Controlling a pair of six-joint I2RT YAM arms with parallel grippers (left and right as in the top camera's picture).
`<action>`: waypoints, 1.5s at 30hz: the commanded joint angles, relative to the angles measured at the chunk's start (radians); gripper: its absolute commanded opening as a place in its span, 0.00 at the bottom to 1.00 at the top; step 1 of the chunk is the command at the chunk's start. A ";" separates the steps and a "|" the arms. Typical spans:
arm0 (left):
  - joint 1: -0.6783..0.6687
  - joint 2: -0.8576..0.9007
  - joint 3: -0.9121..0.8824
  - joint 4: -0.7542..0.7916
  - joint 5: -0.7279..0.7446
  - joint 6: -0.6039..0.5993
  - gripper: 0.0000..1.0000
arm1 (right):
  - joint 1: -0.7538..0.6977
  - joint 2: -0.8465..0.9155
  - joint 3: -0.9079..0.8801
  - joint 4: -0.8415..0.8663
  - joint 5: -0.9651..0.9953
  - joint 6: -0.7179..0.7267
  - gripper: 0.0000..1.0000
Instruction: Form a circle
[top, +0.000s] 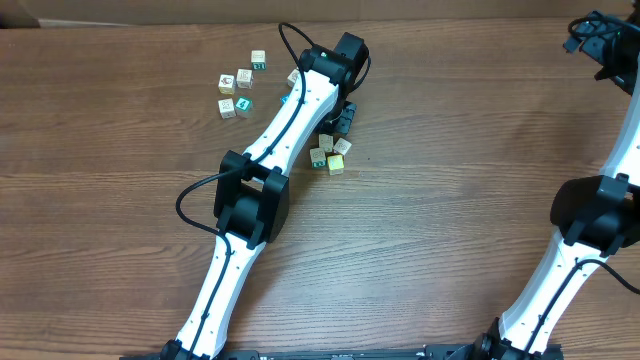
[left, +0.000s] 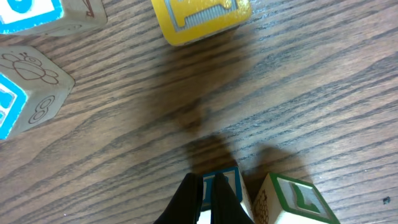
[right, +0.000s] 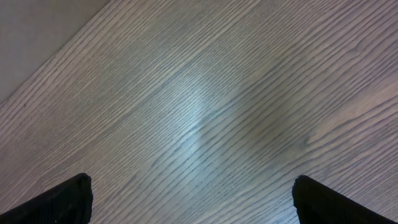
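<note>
- the circle is a tight knot of small picture cubes just right of centre in the overhead frame, on the wooden tabletop; it reads as a tight clump with no bare patch of wood in the middle.
- the left claw hangs at the upper edge of that knot, clenched with nothing between its fingers. in the left wrist view its fingertips are pressed together and touch the blue-framed cube at the bottom of the frame.
- a shut claw makes a narrow, stiff point, but my guess is that it is about to open, then close again to grasp a cube.
- the green-framed cube sits just beside the blue-framed one, tilted. the yellow cube lies across some bare wood at the top of the frame, and two more cubes stand at the left edge, one showing a bee drawing.
- the gaps between cubes look uneven, so the ring seems partly formed; grasping and moving cubes appears to be what is left.
- the loose scatter of cubes lies well apart in the upper left of the overhead frame, beyond the left arm.
- the right claw is released, fingers spread wide over bare wood, in the far upper right overhead, likely parked out of the way.
</note>
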 joint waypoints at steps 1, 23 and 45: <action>-0.014 0.009 -0.010 -0.003 0.022 0.005 0.04 | 0.002 -0.013 0.013 0.003 0.007 0.000 1.00; 0.006 -0.066 0.103 0.008 -0.082 -0.185 0.09 | 0.002 -0.013 0.013 0.003 0.007 0.000 1.00; 0.012 -0.122 -0.045 -0.235 0.082 -0.303 0.34 | 0.002 -0.013 0.013 0.003 0.007 0.000 1.00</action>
